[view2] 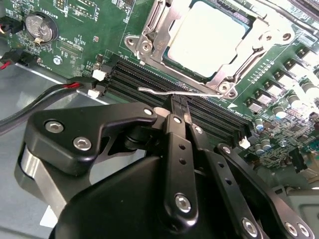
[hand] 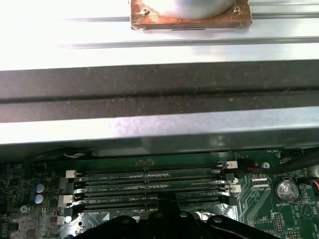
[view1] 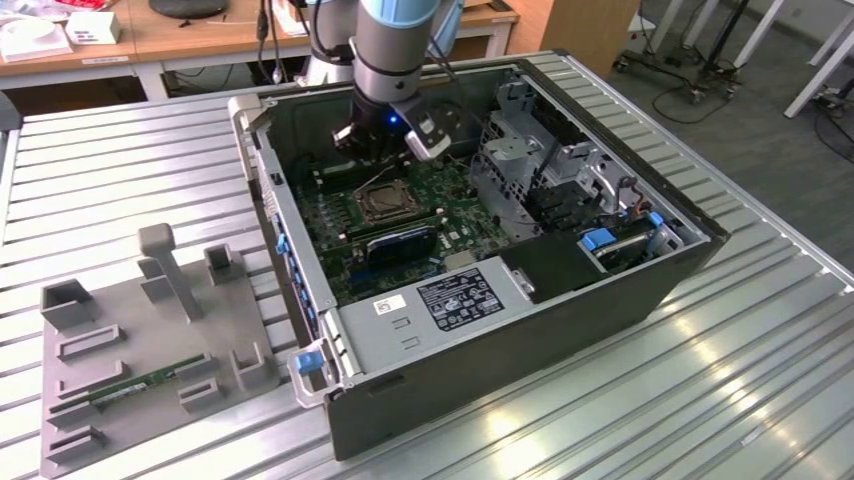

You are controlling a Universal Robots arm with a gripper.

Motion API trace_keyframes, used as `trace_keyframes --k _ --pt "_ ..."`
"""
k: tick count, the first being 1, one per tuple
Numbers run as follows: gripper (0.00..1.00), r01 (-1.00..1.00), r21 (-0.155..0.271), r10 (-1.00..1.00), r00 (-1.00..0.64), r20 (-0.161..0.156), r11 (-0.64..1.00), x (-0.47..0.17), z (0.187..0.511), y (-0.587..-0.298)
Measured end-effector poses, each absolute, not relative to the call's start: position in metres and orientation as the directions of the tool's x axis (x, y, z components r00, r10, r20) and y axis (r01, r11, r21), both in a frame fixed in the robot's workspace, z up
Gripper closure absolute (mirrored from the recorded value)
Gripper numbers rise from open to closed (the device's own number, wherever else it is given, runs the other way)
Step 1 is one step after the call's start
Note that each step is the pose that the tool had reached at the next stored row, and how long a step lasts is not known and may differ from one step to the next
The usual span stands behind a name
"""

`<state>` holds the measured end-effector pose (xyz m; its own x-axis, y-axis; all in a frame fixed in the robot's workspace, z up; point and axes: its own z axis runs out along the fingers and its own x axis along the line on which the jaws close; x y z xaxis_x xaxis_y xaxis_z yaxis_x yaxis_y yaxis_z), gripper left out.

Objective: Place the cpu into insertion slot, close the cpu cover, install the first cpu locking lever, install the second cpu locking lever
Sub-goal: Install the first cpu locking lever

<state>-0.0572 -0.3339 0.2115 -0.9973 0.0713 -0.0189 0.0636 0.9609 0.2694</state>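
Cpu (view2: 207, 37) sits in the socket (view1: 380, 203) with the cover (view2: 152, 25) down over it; one thin lever (view2: 154, 91) juts out across the memory slots (view2: 129, 79) and looks unlatched. My fingers (view2: 175, 129) are pressed together, tips right at that lever, but the wire isn't actually caught between them. Risk as I judge it: with a shallow hold the springy wire slips off and whips onto the green board (view2: 89, 30).

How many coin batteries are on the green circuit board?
1. The coin battery sits on the green circuit board near one end of the memory slots; the gripper may hide others.
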Motion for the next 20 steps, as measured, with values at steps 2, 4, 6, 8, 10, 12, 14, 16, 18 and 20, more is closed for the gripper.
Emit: trace_keyframes --k 2,4,6,8,10,12,14,16,18,20 --pt "0.89 0.064 0.27 0.071 -0.997 -0.019 0.961 -0.057 0.212 -0.334" --pt "0.89 0.064 0.27 0.071 -0.997 -0.019 0.961 -0.057 0.212 -0.334" --pt "0.89 0.064 0.27 0.071 -0.997 -0.019 0.961 -0.057 0.212 -0.334" --pt "0.89 0.064 0.27 0.071 -0.997 -0.019 0.961 -0.058 0.212 -0.334" --pt "0.89 0.063 0.27 0.071 -0.997 -0.019 0.961 -0.06 0.212 -0.334" --pt "0.89 0.063 0.27 0.071 -0.997 -0.02 0.961 -0.063 0.212 -0.334" --pt "0.89 0.063 0.27 0.071 -0.997 -0.021 0.961 -0.066 0.212 -0.334" --pt "0.89 0.062 0.27 0.071 -0.997 -0.023 0.961 -0.07 0.212 -0.334" --pt "0.89 0.062 0.271 0.071 -0.997 -0.025 0.96 -0.075 0.212 -0.334" --pt "0.89 0.061 0.275 0.071 -0.997 -0.027 0.96 -0.079 0.212 -0.334"
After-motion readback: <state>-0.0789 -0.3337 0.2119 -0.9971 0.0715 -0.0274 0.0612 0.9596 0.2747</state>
